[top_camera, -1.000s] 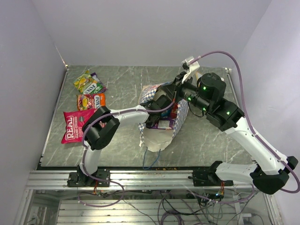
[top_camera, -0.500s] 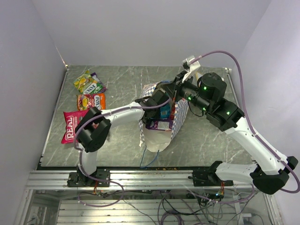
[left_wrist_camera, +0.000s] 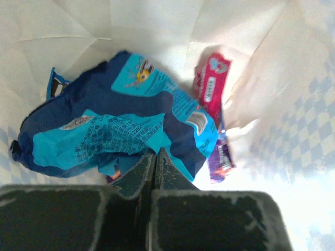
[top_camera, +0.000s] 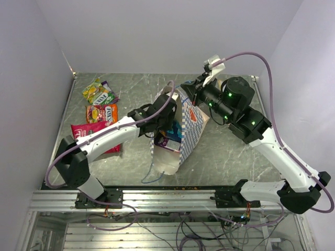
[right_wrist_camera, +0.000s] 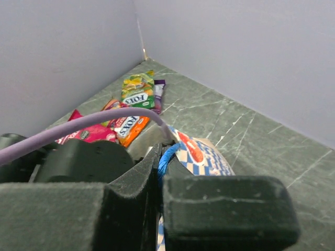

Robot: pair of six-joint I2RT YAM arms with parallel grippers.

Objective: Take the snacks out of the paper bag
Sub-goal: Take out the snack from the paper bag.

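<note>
Paper bag [top_camera: 189, 125] stands mid-table, its blue handle [right_wrist_camera: 166, 156] clamped between the fingers of the right gripper [right_wrist_camera: 158, 162]. Left gripper [left_wrist_camera: 155, 155] is inside the bag, jaws pinched together on a blue packet [left_wrist_camera: 104, 130]. A red packet [left_wrist_camera: 211, 86] and a purple packet [left_wrist_camera: 221, 162] lie just beyond it. Four more packets [top_camera: 102, 112] lie on the table [top_camera: 235, 151], far left.
</note>
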